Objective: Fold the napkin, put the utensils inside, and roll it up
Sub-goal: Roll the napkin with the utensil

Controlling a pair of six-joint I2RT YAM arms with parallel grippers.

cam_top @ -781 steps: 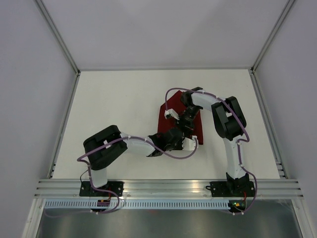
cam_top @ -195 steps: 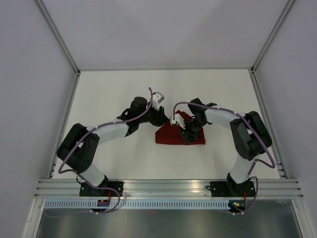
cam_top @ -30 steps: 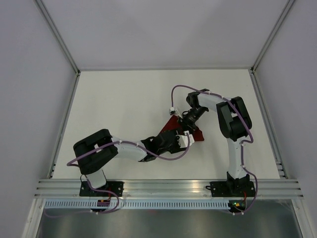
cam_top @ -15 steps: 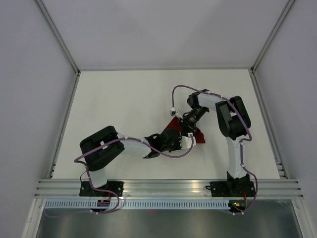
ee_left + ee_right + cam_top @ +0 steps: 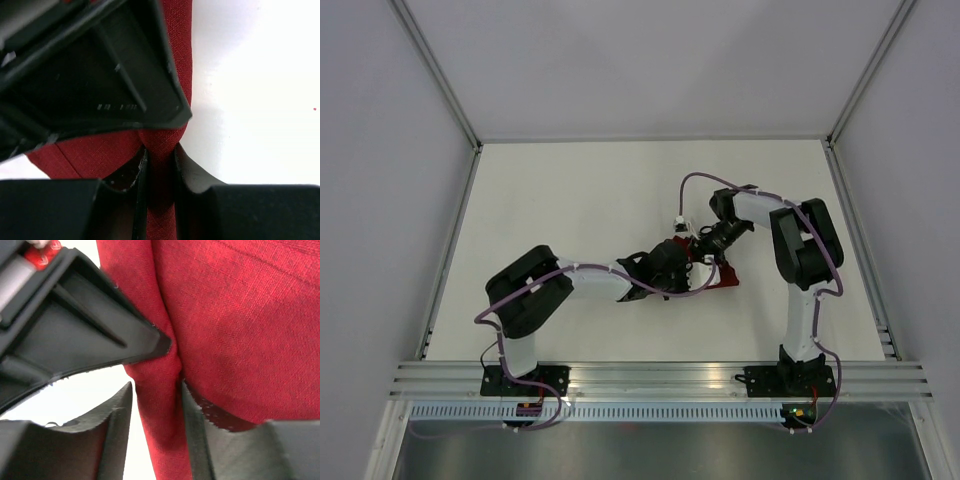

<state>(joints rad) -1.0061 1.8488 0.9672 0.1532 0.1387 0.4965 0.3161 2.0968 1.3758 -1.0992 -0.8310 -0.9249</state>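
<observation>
The napkin [image 5: 722,279], a maroon woven cloth bunched into narrow soft folds, lies on the smooth white desk [image 5: 560,200], right of its middle. My left end effector [image 5: 159,161] is clamped on one thin ridge of it. My right end effector [image 5: 156,390], just beside, is opening around another fold.

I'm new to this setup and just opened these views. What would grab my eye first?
Both arms crowd onto one spot, right of the middle of the table: the bunched dark red napkin. In the wrist views the left gripper pinches a ridge of that cloth between its fingers and the right gripper is opening around another, nearly nose to nose.
</observation>
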